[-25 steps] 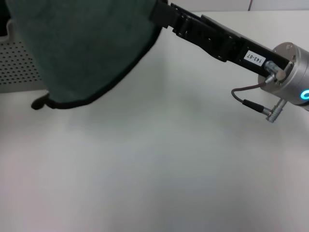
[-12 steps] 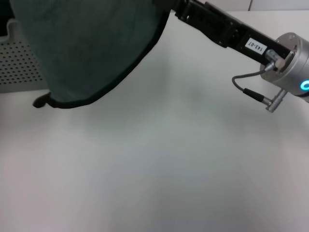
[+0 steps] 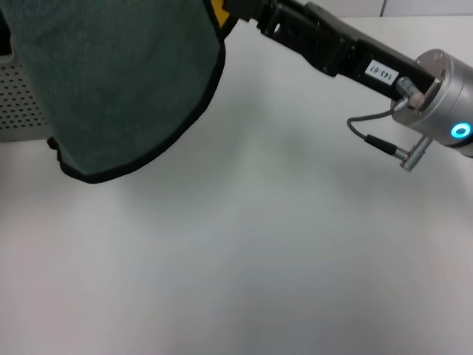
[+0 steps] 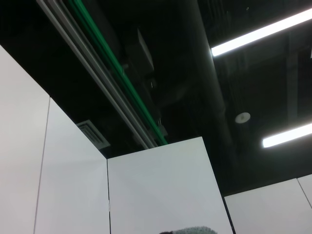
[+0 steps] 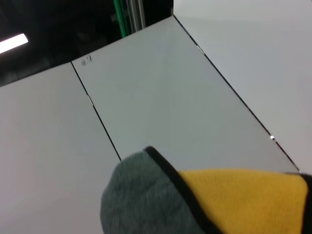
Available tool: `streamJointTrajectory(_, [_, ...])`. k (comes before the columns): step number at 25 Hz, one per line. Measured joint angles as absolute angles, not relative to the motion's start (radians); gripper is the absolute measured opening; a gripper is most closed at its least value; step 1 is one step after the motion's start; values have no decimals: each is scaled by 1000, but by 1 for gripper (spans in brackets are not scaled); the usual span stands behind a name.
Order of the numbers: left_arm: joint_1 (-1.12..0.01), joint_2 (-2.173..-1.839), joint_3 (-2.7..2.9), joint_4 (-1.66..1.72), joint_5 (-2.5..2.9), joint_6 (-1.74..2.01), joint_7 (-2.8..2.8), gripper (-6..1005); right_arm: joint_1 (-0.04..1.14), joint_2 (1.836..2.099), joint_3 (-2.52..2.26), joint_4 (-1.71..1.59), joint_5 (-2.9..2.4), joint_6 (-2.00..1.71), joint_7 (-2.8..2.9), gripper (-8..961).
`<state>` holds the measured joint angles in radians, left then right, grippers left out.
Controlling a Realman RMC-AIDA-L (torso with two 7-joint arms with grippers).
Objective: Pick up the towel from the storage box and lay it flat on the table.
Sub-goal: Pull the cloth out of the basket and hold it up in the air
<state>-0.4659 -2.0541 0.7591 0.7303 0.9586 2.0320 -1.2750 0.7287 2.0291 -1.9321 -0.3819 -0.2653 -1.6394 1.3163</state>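
Note:
The dark green towel (image 3: 126,81) hangs in the air at the upper left of the head view. Its black-stitched lower edge curves above the table (image 3: 259,259), and a yellow reverse side shows at its top corner. My right gripper (image 3: 238,9) reaches in from the right along the top edge and is part open at that upper corner. In the right wrist view the towel (image 5: 146,204) fills the lower part, green folded over yellow. The storage box (image 3: 18,103) stands at the far left, half hidden behind the cloth. A sliver of towel (image 4: 187,230) shows in the left wrist view; my left gripper is out of sight.
The right arm's silver wrist with a lit blue ring (image 3: 451,111) and a loose cable (image 3: 377,137) hangs over the table's right side. White tabletop stretches across the middle and front.
The towel has shifted a little left and slightly down, its lower edge pulling toward the box. The right arm shifted left with it, and the yellow reverse side now shows at the top.

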Motion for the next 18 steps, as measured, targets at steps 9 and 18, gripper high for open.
streamJointTrajectory(9, [-474,-2061,759,729,950,2031,-1277,73,733,2029,-1950,-374,-273,-1593,1302,527])
streamJointTrajectory(18, [-483,-2079,759,721,949,2031,-1276,90,747,2029,-1988,-386,-273,-1580,1299,518])
